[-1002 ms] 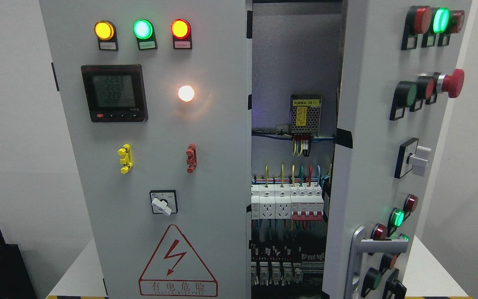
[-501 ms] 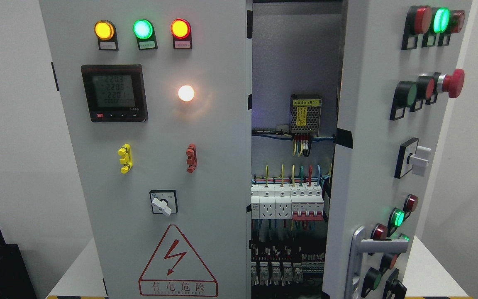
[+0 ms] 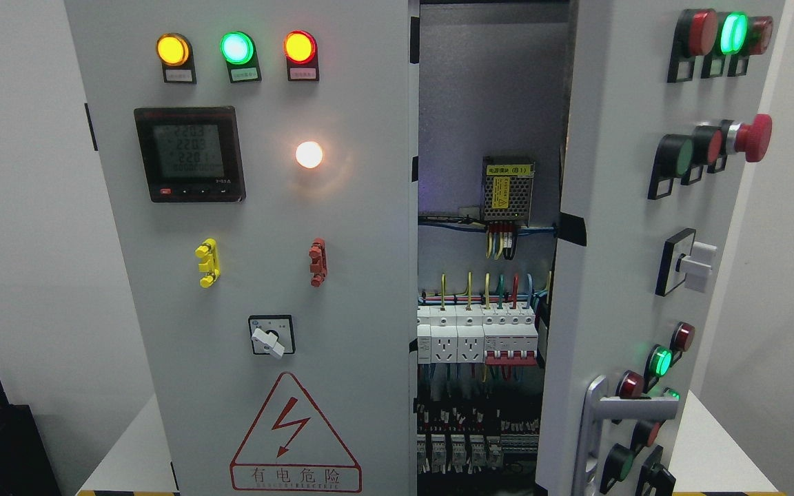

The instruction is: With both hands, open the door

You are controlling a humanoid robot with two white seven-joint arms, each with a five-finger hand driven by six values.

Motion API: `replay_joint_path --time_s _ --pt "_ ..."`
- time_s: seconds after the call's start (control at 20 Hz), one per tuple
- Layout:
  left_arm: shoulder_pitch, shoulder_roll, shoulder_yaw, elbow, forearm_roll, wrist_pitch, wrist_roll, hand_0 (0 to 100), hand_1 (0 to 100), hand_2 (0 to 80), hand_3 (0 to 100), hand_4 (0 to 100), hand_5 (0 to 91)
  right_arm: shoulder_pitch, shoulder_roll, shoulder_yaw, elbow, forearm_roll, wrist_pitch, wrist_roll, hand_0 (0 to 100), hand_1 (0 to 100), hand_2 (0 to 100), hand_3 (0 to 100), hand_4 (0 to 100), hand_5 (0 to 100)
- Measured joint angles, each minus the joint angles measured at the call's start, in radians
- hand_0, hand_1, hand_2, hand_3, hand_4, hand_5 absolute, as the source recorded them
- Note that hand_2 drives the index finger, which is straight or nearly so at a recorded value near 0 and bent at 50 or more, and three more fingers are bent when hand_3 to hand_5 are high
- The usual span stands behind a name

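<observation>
While no hand shows, finger state cannot be told: right door (image 3: 617, 227) swung partly open, handle (image 3: 600, 420) free, wiring (image 3: 483, 324) exposed; left door (image 3: 259, 275) shut, likely next.

Electrical lab or training workshop. Grey control cabinet (image 3: 266, 275) stands on a white table (image 3: 128, 455) against plain white walls. Lit indicator lamps (image 3: 235, 48), digital power meter (image 3: 189, 153), rotary switch (image 3: 271, 335), high-voltage warning triangle (image 3: 295, 434). Open right door (image 3: 617, 241) reveals breakers (image 3: 507, 337), colored wiring, power supply (image 3: 507, 189).
</observation>
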Motion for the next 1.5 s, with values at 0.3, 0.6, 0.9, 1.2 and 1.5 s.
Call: replay_joint_path --time_s 0.3,0.6,0.9,1.2,1.5 --pt "-0.034 0.121 0.013 -0.011 0.137 0.013 -0.120 0 0 0.0 0 3 0.0 0.000 0.000 0.000 0.000 0.000 0.000 0.002 0 0 0 0 0 0" --pt "-0.052 0.236 0.019 -0.016 0.277 0.016 -0.150 0 0 0.0 0 3 0.0 0.000 0.000 0.000 0.000 0.000 0.000 0.002 0 0 0 0 0 0" --pt "-0.063 0.322 0.023 -0.020 0.333 0.016 -0.231 0 0 0.0 0 3 0.0 0.000 0.000 0.000 0.000 0.000 0.000 -0.001 0 0 0 0 0 0" --pt "-0.074 0.381 0.024 -0.031 0.353 0.017 -0.254 0 0 0.0 0 3 0.0 0.000 0.000 0.000 0.000 0.000 0.000 -0.001 0 0 0 0 0 0" --pt "-0.091 0.412 0.026 -0.056 0.360 0.033 -0.256 0 0 0.0 0 3 0.0 0.000 0.000 0.000 0.000 0.000 0.000 -0.001 0 0 0 0 0 0"
